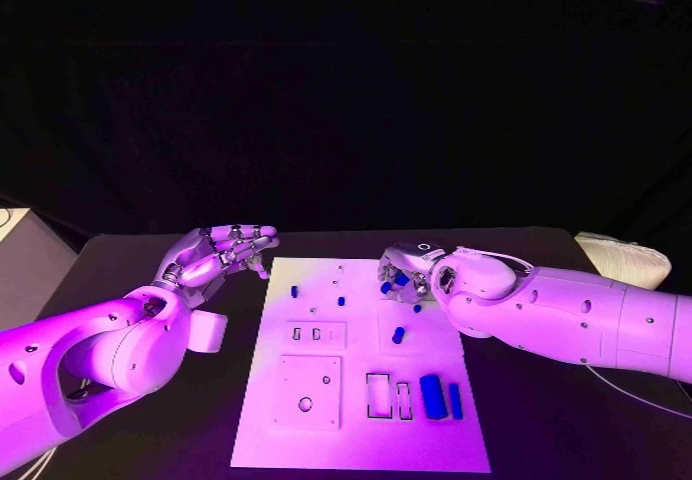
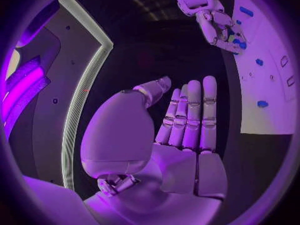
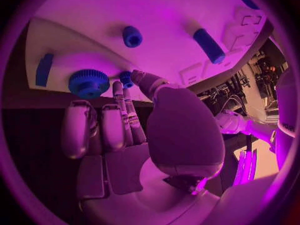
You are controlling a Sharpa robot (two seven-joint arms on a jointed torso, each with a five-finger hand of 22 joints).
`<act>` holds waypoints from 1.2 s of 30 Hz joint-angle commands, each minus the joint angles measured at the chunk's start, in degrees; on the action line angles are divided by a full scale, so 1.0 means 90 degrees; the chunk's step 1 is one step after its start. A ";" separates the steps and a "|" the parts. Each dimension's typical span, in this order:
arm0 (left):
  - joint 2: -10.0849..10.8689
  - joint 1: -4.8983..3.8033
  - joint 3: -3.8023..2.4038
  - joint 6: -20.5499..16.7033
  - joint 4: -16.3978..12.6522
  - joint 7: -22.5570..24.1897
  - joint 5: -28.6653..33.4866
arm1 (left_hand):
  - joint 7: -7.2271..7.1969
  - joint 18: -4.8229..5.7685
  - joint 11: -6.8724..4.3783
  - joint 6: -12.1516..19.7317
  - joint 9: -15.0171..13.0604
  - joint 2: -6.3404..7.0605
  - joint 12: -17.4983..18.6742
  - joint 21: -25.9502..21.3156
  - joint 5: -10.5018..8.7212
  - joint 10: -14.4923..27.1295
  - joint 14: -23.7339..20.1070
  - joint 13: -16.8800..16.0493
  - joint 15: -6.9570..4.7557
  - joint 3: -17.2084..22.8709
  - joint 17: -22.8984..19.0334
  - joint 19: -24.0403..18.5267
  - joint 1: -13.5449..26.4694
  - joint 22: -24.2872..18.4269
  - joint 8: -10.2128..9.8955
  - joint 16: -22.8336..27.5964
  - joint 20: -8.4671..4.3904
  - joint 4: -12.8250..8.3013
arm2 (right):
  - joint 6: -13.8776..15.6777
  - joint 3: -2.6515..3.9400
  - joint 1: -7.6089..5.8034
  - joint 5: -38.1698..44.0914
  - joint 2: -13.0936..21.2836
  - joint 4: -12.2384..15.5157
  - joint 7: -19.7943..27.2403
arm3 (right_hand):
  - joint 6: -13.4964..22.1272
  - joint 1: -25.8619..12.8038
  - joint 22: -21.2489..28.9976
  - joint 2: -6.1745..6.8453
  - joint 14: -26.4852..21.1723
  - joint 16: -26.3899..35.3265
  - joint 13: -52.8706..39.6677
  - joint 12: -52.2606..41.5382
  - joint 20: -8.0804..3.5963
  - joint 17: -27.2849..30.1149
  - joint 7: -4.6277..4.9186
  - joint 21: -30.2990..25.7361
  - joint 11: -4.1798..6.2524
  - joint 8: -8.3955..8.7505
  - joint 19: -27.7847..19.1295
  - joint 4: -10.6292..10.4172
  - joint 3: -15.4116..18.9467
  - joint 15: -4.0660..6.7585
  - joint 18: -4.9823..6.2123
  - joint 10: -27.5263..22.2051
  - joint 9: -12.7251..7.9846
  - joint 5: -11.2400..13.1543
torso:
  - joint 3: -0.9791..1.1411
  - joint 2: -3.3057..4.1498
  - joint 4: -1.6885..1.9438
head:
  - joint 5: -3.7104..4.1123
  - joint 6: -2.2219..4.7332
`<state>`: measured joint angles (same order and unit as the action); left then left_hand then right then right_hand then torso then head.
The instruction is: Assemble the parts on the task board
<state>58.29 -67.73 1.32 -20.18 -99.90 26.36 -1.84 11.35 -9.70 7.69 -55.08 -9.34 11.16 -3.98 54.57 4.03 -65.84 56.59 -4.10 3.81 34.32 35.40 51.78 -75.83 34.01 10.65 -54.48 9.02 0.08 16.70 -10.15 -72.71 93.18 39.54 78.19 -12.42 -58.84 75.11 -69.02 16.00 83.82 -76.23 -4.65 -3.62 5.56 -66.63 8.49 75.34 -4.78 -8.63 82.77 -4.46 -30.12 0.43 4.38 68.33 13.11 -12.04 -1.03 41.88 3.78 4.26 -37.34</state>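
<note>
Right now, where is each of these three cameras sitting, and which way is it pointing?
Head view: on the robot's head, looking down at the task board; both white arms enter, left hand beside the board, right hand over it.
Left wrist view: behind the left hand, fingers straight and together, facing across the black table.
Right wrist view: behind the right hand, facing the board's blue gear.
Shared: the left wrist and head views both show the right hand at the board.
</note>
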 commanded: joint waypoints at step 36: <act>0.0029 -0.0022 -0.0007 0.0220 0.0080 -0.0080 0.0048 | 0.0059 -0.0091 0.0055 0.0189 0.0008 0.0025 0.0041 0.0126 -0.0037 0.0201 -0.0032 0.0023 0.0024 0.0062 -0.0104 -0.0100 0.0077 0.0059 -0.0114 0.0013 0.0043 -0.0012 | 0.1071 0.0051 -0.0072 -0.0456 0.0001 0.0357 -0.0396 | -0.0476 0.0281 -0.0780 -0.0698 0.0271 -0.0331 -0.0199 -0.0007 -0.0140 -0.0118 -0.0224 0.0543 0.0213 -0.0812 0.0174 0.0102 -0.0438 0.0131 -0.0158 0.0689 0.0861 0.0026 | 0.0017 0.0120 0.0010 | -0.0015 0.0077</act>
<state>58.57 -67.79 1.32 -19.18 -99.12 25.30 -1.57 11.85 -9.69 8.29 -53.73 -9.32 11.17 -3.98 55.47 4.03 -64.39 56.59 -3.95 3.81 34.72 34.54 51.39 -75.37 34.44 9.84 -54.48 9.42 0.00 24.32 -9.74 -73.21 89.14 39.86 81.32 -14.40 -63.27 75.94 -74.95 11.81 84.02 -78.89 -6.38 -3.91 4.52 -67.77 6.68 79.98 -3.33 -14.19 83.81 -3.84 -34.01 1.05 3.48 73.48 15.85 -11.43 -0.85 42.91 3.80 4.16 -36.64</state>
